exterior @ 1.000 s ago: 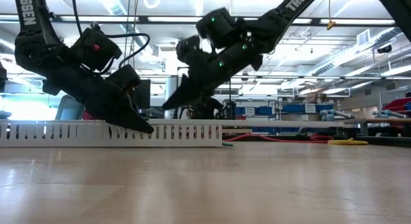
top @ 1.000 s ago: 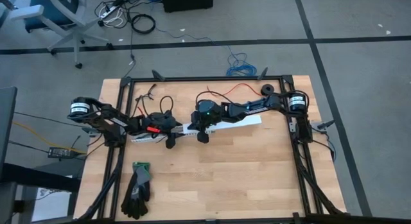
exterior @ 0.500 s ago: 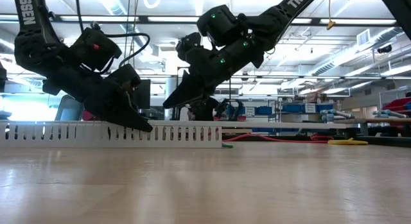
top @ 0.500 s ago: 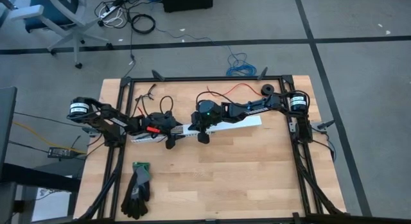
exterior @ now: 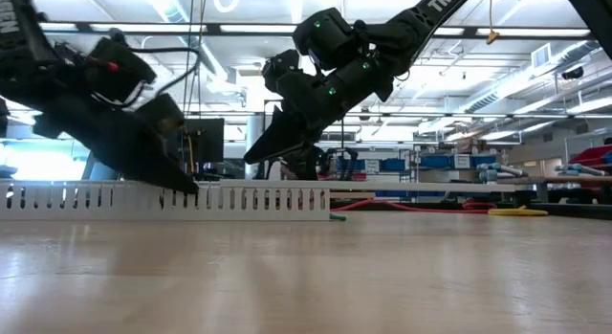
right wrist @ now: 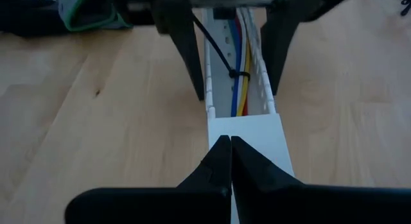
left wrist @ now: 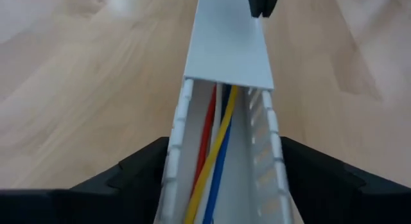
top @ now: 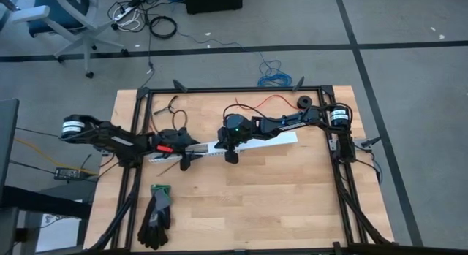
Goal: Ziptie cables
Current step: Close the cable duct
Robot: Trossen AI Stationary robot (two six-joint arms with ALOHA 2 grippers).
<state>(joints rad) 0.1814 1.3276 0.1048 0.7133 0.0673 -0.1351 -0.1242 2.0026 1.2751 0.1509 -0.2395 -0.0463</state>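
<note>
From above, both arms are meeting over the white channel (top: 219, 148) mid-table, left gripper (top: 186, 162) straddling its open end. Left wrist: its fingers (left wrist: 128, 176) are standing wide either side, the cables (left wrist: 215, 147) lying inside the channel, apparently zip-tied already. Right wrist: right gripper (right wrist: 229, 161), pinched shut, is hovering above the lid (right wrist: 253, 137), not touching it.

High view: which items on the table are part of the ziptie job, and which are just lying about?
In the job:
- cables, lying in the white channel
- black ziptie around them
- left gripper, open astride the channel
- right gripper, shut over the channel's lid

Lying about:
- glove
- red wire
- blue coiled cable on the floor
</note>
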